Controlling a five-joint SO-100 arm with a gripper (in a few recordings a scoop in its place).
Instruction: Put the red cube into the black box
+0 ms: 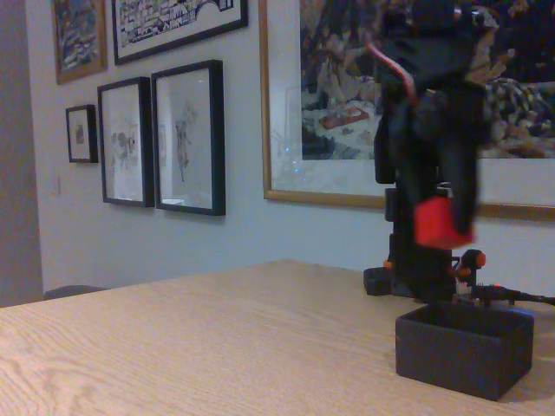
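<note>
The red cube [440, 223] hangs in the air above the black box [464, 348], which stands on the wooden table at the right. My black gripper [438, 208] points downward from the top right and is shut on the cube, one finger [464, 173] on its right side. The cube is a short way above the box's open top, about over its left half.
The wooden table [217, 347] stretches left and forward of the box. The arm's black base [416, 269] with an orange-red knob [473, 258] and wires stands just behind the box. Framed pictures [186, 134] hang on the wall behind.
</note>
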